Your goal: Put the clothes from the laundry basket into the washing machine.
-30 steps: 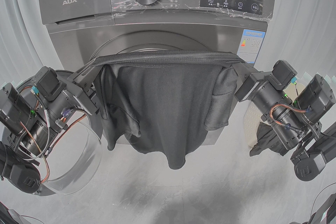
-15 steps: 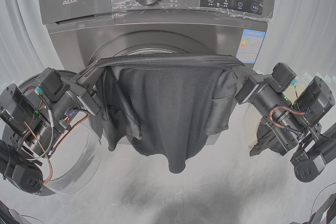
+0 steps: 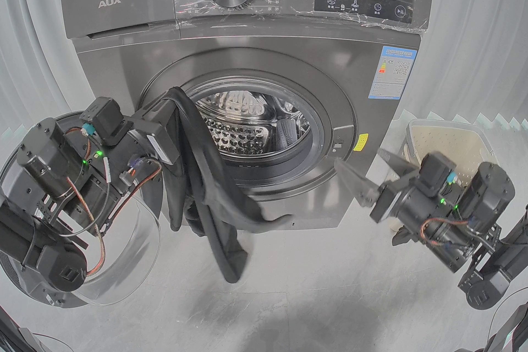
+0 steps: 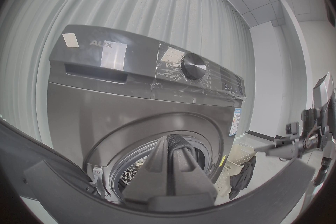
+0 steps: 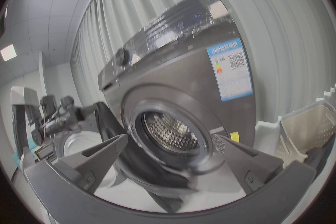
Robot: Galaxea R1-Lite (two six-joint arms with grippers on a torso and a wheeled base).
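Garment (image 3: 214, 204) of dark cloth is seen in the head view pinched in the closed jaws of the left gripper (image 3: 171, 111), hanging below them before the open washing machine (image 3: 247, 39). The right gripper (image 3: 357, 156) is held wide open and empty, with the laundry basket (image 3: 445, 141) just behind it. In the left wrist view, a fold of the garment is clamped between the fingers (image 4: 154, 165). In the right wrist view, the drum (image 5: 171, 135) is framed between the spread jaws.
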